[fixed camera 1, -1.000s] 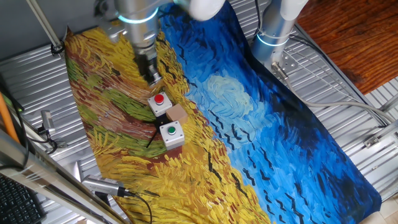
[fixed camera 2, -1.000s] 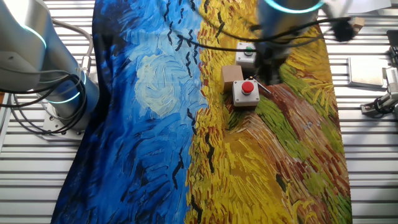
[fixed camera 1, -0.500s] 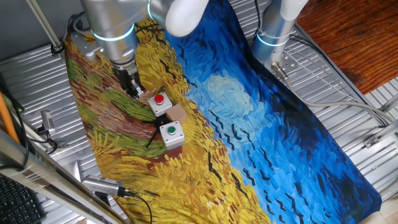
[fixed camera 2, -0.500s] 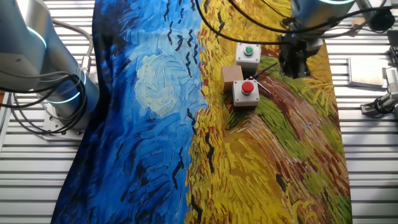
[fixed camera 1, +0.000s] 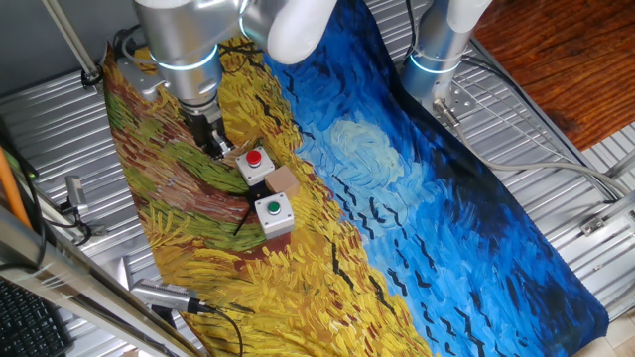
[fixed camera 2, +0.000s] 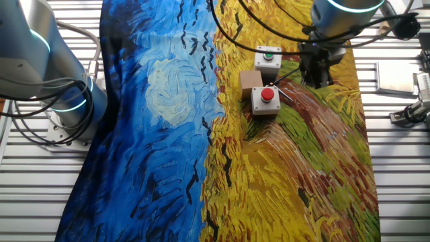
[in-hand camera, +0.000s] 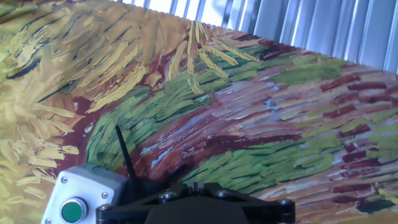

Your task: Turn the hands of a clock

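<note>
No clock shows in any view; black two-finger gripper [fixed camera 1: 212, 144], jaw spread not discernible, hangs just beside the grey red-button box [fixed camera 1: 255, 164], toward the table's yellow-painted edge.

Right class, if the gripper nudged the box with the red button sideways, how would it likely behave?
The box with the red button looks squat and flat-based, so it would probably slide, not tip. The painted cloth beneath might bunch or drag. It sits close to the small brown block, so a push that way would likely shove it too.
</note>
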You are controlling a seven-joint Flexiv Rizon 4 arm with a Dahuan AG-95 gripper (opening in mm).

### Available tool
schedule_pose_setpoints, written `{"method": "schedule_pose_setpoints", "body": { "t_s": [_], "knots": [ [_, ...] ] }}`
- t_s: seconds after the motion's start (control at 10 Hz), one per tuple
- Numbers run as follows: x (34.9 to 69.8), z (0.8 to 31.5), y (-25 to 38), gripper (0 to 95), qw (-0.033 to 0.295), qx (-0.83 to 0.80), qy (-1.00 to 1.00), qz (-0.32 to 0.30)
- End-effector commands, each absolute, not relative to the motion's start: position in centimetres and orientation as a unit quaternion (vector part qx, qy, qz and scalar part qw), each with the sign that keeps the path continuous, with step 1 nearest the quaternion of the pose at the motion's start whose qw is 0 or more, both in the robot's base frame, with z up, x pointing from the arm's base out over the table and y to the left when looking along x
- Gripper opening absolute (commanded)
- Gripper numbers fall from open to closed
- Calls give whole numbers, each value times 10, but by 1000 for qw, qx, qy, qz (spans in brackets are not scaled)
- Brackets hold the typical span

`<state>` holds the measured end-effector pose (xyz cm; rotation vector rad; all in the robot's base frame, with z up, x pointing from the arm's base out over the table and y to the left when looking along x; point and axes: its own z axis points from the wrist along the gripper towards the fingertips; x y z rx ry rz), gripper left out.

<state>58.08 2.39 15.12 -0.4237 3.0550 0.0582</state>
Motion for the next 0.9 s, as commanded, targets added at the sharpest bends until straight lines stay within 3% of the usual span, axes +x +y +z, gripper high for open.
{"method": "schedule_pose_setpoints", "body": {
  "t_s": [0.1,0.6,0.9],
  "knots": [
    [580,151,24,0,42,-158,986,37],
    [580,151,24,0,35,-180,982,36],
    [615,147,57,0,28,-163,986,36]
  ]
}}
